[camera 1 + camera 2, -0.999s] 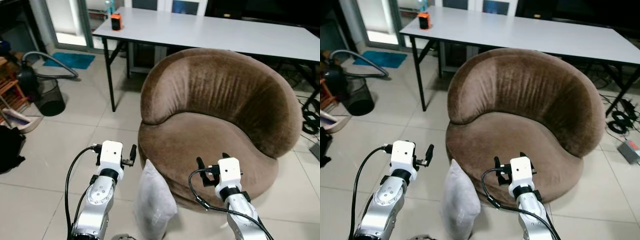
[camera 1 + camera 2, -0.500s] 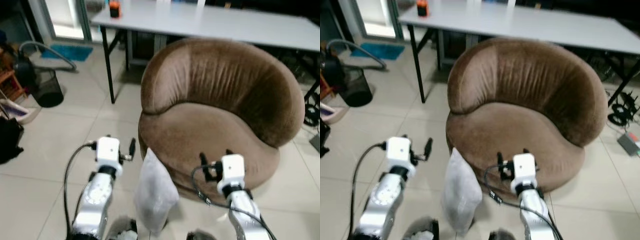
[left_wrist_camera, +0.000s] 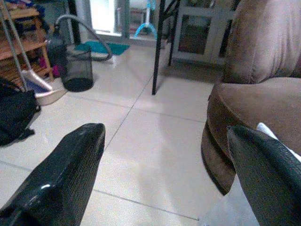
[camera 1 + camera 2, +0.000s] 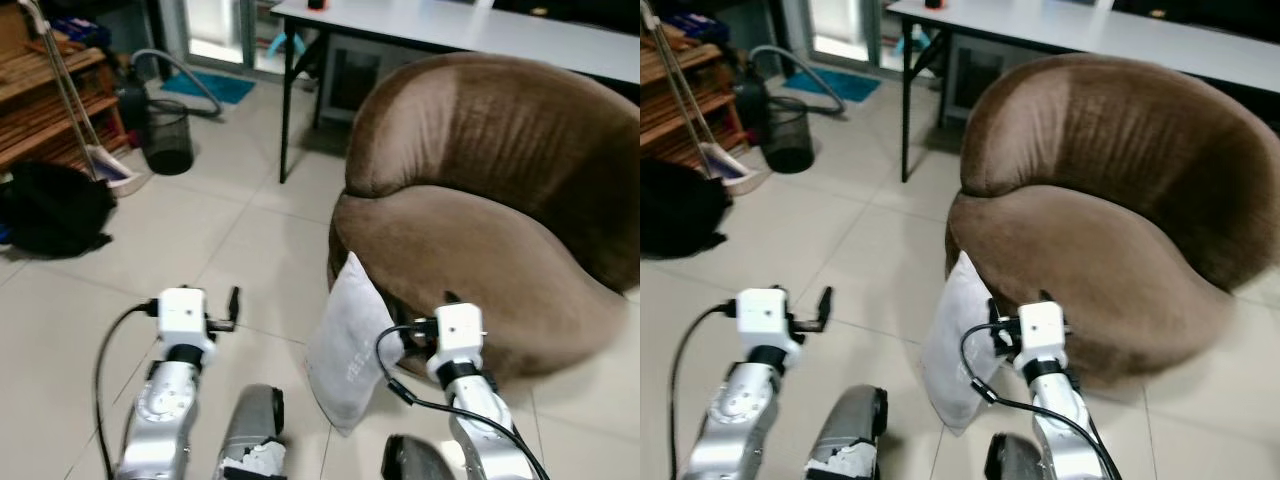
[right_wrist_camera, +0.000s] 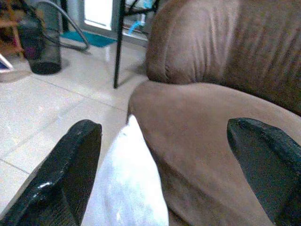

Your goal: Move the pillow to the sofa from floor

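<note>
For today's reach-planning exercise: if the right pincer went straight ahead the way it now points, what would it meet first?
Probably the grey fabric pillow propped against the round brown velvet sofa. In the right wrist view it rises between the open right pincer fingers, with the sofa seat just behind. Depth is unclear.

Soft, even indoor light, daylight glare from the doorway (image 3: 106, 14), slight blur in the wrist views.

Open floor (image 4: 220, 250) left; sofa (image 4: 500, 200) blocks right
</note>
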You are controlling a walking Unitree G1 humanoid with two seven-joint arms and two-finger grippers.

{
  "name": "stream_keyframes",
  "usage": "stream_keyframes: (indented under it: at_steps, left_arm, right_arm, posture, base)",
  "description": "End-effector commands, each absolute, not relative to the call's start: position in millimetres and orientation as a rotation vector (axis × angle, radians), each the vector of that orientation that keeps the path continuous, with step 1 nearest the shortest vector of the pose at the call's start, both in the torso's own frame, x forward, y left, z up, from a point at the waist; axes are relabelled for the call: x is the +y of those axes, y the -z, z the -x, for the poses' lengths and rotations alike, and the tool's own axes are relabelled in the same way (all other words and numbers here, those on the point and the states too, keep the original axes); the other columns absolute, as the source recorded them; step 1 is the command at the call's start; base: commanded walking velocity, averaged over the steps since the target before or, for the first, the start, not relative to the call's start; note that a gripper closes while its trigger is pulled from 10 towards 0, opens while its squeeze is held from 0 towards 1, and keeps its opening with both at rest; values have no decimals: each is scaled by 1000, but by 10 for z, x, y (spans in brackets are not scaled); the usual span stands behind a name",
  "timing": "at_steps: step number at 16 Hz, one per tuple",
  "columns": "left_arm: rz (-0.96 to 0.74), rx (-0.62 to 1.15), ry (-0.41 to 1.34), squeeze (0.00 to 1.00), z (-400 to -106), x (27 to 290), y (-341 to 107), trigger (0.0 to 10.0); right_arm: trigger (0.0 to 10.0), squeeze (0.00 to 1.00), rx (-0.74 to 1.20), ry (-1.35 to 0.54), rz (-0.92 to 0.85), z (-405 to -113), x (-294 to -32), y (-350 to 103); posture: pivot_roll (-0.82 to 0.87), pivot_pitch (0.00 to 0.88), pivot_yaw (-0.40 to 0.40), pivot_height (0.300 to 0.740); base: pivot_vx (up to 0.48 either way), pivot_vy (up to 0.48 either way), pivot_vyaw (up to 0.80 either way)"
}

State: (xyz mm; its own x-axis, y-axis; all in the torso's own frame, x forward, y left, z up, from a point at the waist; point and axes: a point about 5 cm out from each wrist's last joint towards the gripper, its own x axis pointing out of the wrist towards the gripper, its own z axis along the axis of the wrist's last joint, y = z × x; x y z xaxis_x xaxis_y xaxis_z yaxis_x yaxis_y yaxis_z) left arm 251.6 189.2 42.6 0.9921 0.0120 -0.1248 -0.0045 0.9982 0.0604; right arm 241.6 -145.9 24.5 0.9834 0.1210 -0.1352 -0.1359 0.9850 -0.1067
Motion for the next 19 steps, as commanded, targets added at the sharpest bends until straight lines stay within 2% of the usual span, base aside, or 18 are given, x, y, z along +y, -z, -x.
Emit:
stream_keyframes:
  at_steps: [1,12,19]
  left_arm:
    - [-61,116,22,0,-2575,1780,-443,10000]
    - [-71,132,35,0,-2579,1733,-413,10000]
    - [-94,144,44,0,-2596,1712,-394,10000]
  right_arm:
    - [10000,0,176,-105,156,-2395,-1583,-192]
    - [10000,0,152,-107,162,-2415,-1595,-222]
    - [10000,0,183,-132,153,-2370,-1565,-156]
  posture:
    - [105,1,-75,604]
    - [103,6,-78,604]
    - [98,0,-72,540]
  base:
    - [0,0,0]
    - [0,0,0]
    - [0,0,0]
